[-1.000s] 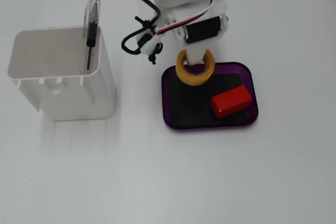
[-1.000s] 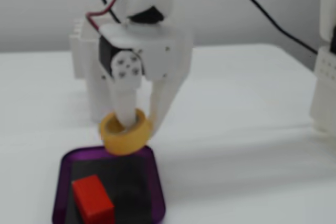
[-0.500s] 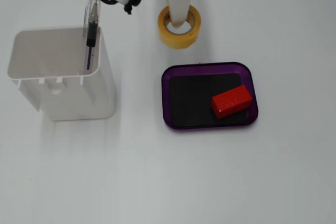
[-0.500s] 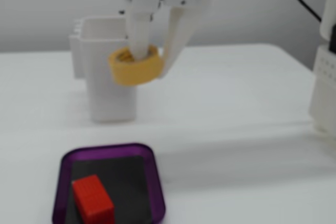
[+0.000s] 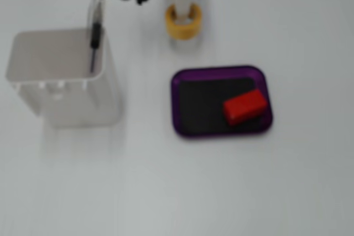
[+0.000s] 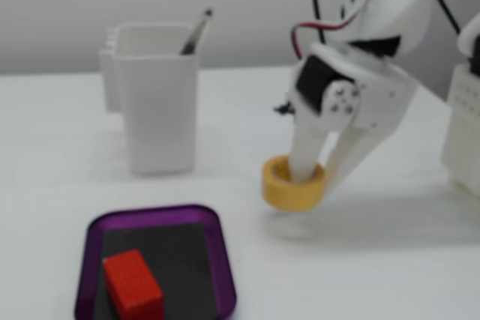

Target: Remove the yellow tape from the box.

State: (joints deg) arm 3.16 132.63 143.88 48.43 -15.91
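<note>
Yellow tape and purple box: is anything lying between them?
No. In both fixed views, only bare white table separates the yellow tape from the purple box.

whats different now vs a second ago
The gripper, shut on the yellow tape with one finger through its hole, carried it from above the purple tray to above the table beyond. The red block, white container and pen stayed put.
</note>
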